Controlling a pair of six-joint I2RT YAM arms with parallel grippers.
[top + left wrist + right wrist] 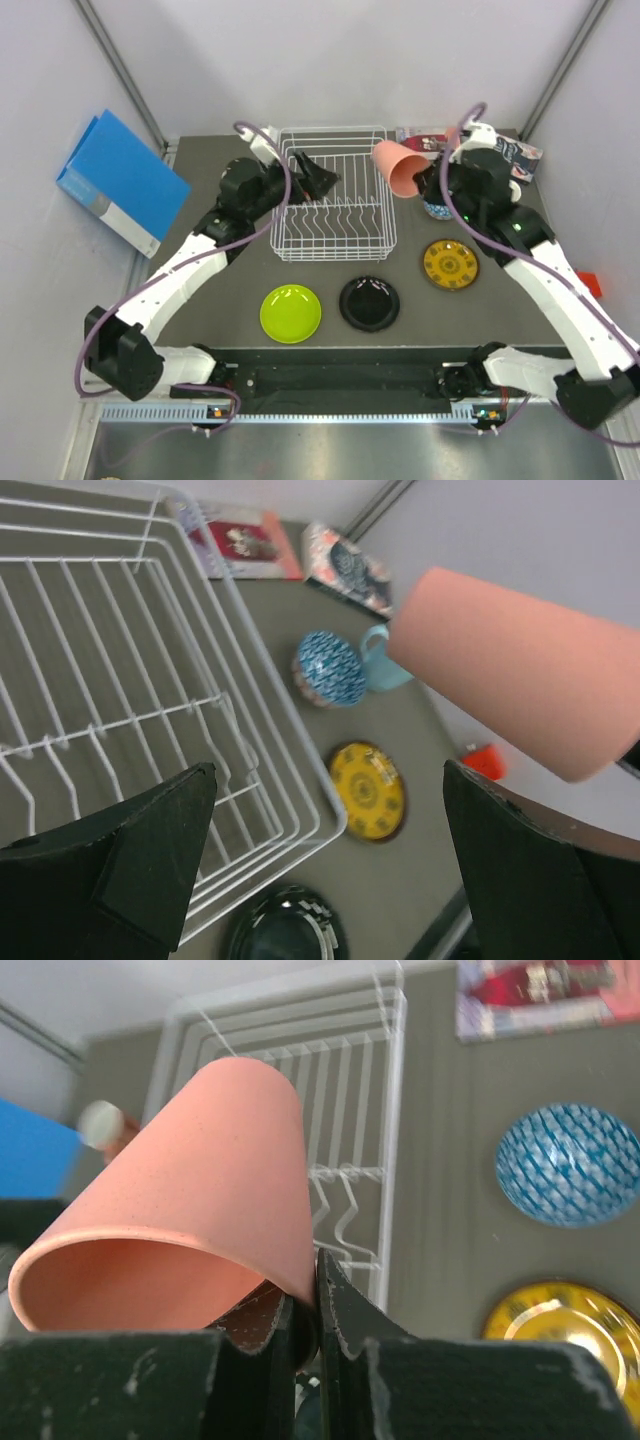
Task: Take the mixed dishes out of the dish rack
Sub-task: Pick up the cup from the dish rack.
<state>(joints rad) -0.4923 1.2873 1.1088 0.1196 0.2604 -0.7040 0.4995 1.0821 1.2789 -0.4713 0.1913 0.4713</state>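
The white wire dish rack (333,192) stands at the table's back middle and holds no dishes. My right gripper (428,183) is shut on the rim of a salmon cup (399,166), held in the air over the rack's right edge; the cup (190,1215) fills the right wrist view, its wall pinched between my fingers, and also shows in the left wrist view (520,670). My left gripper (312,176) is open and empty over the rack's back left. The blue patterned bowl (329,668) and light blue mug (380,660) stand right of the rack. The yellow plate (450,264), black plate (369,303) and lime-green plate (291,312) lie in front.
A blue binder (120,182) leans at the back left wall. Books (425,138) lie at the back right behind the bowl. A small red object (590,284) sits off the table's right edge.
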